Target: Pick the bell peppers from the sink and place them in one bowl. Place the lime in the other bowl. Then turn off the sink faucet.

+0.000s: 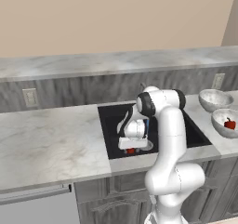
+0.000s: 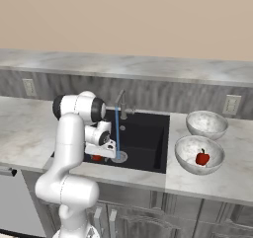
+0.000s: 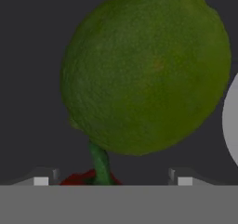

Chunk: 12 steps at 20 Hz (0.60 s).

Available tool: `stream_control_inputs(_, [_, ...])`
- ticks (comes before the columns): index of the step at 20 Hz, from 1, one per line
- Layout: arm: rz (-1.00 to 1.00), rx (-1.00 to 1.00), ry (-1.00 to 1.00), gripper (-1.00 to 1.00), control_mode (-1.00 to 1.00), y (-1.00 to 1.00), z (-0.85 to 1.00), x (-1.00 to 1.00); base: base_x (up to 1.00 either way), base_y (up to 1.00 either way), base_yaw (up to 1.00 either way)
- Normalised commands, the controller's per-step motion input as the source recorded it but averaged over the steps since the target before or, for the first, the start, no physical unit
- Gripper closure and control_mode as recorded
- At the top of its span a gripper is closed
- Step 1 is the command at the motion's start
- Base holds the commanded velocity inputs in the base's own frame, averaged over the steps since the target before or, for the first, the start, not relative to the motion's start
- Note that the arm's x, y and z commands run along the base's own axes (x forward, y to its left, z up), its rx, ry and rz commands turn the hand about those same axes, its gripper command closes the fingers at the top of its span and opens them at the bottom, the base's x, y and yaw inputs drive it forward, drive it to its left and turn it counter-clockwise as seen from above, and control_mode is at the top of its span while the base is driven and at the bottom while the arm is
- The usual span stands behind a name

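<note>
Pepper under your hand [image 3: 90, 177]: red top and green stem sat lowest, between the finger tips.
Gripper [image 3: 113, 180]: your fingers stood apart, clamped on nothing.
Lime [image 3: 146, 69]: lay just beyond, on the black sink floor [image 3: 28, 79].
Drain [image 3: 232, 121]: silver, at right edge.
Near bowl [image 2: 199, 155]: held one pepper [image 2: 202, 157].
</note>
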Motion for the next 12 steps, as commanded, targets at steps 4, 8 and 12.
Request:
stream_control_inputs(4, [0.0, 0.0, 0.0, 1.0, -1.0, 0.0, -0.51, 0.05, 0.0, 0.0, 0.0])
stream_control_inputs(8, [0.0, 0.0, 0.02, 1.0, -1.0, 0.0, -0.34, 0.0, 0.0, 0.0, 0.0])
stream_control_inputs(12, [0.0, 0.0, 0.0, 1.0, -1.0, 0.0, -0.04, 0.04, 0.0, 0.0, 0.0])
